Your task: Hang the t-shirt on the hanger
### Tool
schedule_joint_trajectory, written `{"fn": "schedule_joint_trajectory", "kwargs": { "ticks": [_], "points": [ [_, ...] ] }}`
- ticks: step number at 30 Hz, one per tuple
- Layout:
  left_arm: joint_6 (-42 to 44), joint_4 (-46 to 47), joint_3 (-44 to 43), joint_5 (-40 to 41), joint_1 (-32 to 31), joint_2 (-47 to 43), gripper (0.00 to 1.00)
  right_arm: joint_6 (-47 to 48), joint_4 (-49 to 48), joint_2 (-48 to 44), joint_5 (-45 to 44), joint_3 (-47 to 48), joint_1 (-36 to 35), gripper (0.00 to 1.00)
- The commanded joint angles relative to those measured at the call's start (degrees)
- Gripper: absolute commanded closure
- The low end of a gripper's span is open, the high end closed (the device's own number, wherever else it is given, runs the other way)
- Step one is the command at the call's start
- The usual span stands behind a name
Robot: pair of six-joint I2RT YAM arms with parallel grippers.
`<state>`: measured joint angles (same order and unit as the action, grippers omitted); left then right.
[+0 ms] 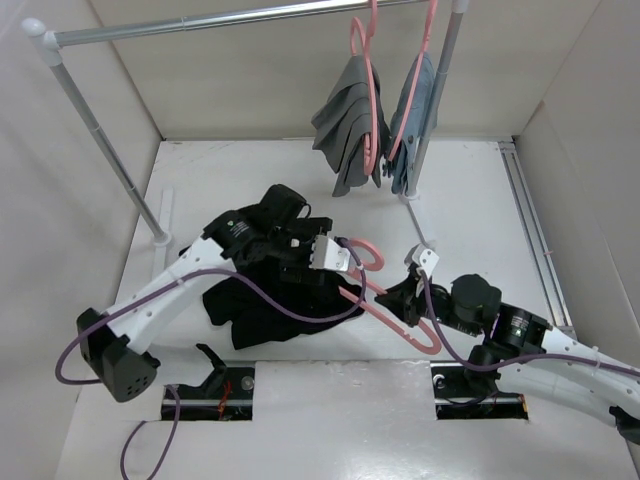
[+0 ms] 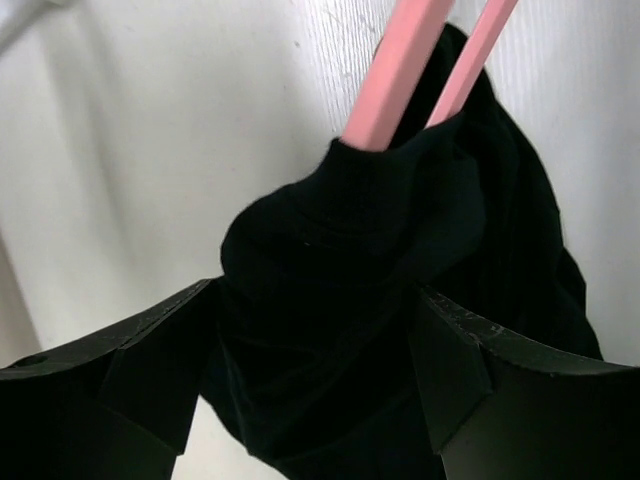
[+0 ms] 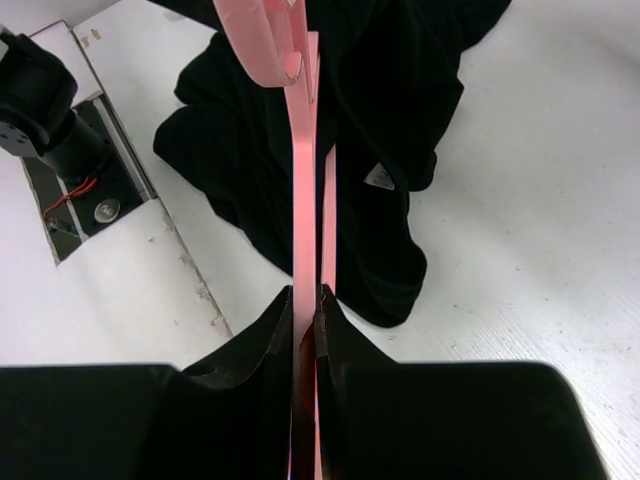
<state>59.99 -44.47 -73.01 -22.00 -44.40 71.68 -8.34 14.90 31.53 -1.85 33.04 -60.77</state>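
The black t-shirt (image 1: 255,305) lies bunched on the white table, left of centre. The pink hanger (image 1: 432,341) lies slanted across the middle, with its hook by the left wrist. My left gripper (image 1: 318,268) is over the shirt's right edge. In the left wrist view the gripper (image 2: 310,370) is closing on a thick fold of the t-shirt (image 2: 380,230), and the hanger's two pink bars (image 2: 395,70) enter that fold. My right gripper (image 1: 400,300) is shut on the hanger. In the right wrist view the gripper (image 3: 305,300) pinches the hanger bar (image 3: 303,150), with the shirt (image 3: 380,120) beyond it.
A metal rail (image 1: 200,22) crosses the back. It carries two pink hangers, one with a grey garment (image 1: 350,120) and one with a blue-grey garment (image 1: 412,120). Its poles stand at the left (image 1: 100,140) and at centre right (image 1: 435,110). White walls enclose the table.
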Motion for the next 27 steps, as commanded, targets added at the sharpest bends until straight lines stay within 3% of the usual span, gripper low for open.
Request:
{"fn": "schedule_joint_trajectory", "kwargs": {
  "ticks": [1, 4, 5, 9, 12, 22, 24, 25, 27],
  "points": [
    [5.4, -1.94, 0.24, -4.9, 2.65, 2.14, 0.29, 0.69, -6.63, -0.24, 1.32, 2.3, -0.05, 1.0],
    [6.02, -1.94, -0.98, -6.39, 3.18, 5.31, 0.37, 1.22, -7.25, 0.38, 1.93, 2.3, -0.05, 1.0],
    [6.02, -1.94, -0.99, -7.69, 3.18, 5.83, 0.51, 1.22, -7.25, 1.07, 1.93, 2.3, -0.05, 1.0],
    [5.49, -2.46, -3.71, -11.12, 3.18, 6.54, 0.84, 1.22, -7.25, 1.61, 2.46, 2.82, -0.05, 1.0],
    [5.49, -4.65, -5.29, -14.46, 3.18, 5.84, 0.97, 1.83, -8.91, 2.13, 2.46, 2.82, -0.05, 1.0],
    [5.49, -4.75, -1.61, -20.19, 2.65, -1.71, 1.0, 3.5, -11.47, 8.63, 3.51, 4.05, -0.05, 0.99],
    [8.2, -4.75, 0.93, -18.7, 2.65, -4.08, 1.0, 3.5, -9.99, 8.64, 4.13, 4.05, -0.05, 0.81],
    [9.7, -5.27, 1.99, -18.0, 2.65, -4.96, 1.0, 3.5, -8.93, 8.64, 4.13, 4.58, -0.05, 0.55],
    [13.65, -6.16, 4.88, -15.01, 2.65, -7.15, 1.0, 3.5, -6.3, 6.54, 3.96, 5.2, -0.05, 0.3]
  ]
}}
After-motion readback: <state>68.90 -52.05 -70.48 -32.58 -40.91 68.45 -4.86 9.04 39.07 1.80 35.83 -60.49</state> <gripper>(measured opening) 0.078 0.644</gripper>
